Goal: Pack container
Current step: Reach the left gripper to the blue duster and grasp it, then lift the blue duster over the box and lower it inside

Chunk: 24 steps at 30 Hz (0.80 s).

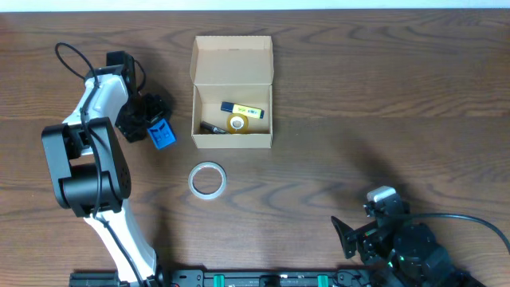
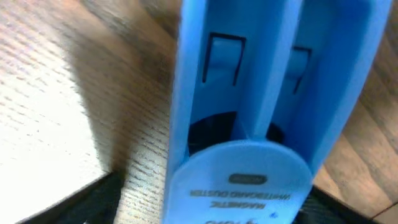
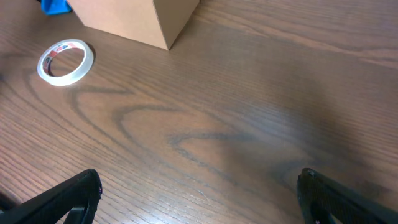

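Note:
The tan cardboard container [image 1: 232, 60] stands open at the back centre, its flap lid folded back. It holds a yellow-and-blue marker [image 1: 242, 110], a yellow tape roll [image 1: 237, 123] and a dark item [image 1: 212, 127]. A blue whiteboard duster [image 1: 162, 135] lies left of the container. My left gripper [image 1: 151, 123] is low over the duster [image 2: 249, 124] with a finger on each side. A strip of wood shows between the left finger and the duster. My right gripper [image 3: 199, 193] is open and empty near the front right.
A white tape roll [image 1: 207, 179] lies on the table in front of the container and also shows in the right wrist view [image 3: 64, 61]. The container's corner [image 3: 149, 22] shows at the top of that view. The table is dark wood.

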{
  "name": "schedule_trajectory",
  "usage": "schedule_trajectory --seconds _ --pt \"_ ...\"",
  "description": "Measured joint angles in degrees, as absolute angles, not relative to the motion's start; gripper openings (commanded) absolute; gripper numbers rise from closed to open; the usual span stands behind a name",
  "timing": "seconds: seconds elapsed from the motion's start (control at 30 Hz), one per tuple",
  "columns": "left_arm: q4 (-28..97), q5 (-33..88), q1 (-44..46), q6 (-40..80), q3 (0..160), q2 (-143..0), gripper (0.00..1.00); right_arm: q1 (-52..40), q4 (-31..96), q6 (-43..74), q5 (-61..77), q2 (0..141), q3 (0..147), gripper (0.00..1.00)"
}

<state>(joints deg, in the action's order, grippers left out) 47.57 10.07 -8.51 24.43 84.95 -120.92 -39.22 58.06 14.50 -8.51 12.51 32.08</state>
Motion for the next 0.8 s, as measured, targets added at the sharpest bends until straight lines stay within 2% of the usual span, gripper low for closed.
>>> schedule_trajectory --seconds 0.13,0.37,0.6,0.8 --pt "47.37 9.91 -8.51 24.14 85.12 -121.12 0.48 -39.22 58.06 14.50 -8.54 12.51 32.08 0.99" --pt "47.92 10.07 -8.51 22.81 85.34 -121.12 0.34 -39.22 58.08 14.50 -8.51 12.51 32.08 0.99" --pt "55.07 10.13 -8.51 19.11 90.94 -121.99 0.33 -39.22 58.08 14.50 -8.51 12.51 32.08 0.99" --pt "64.77 10.13 -8.21 11.46 104.57 -121.80 0.36 -39.22 58.06 14.50 -8.54 12.51 32.08 0.99"
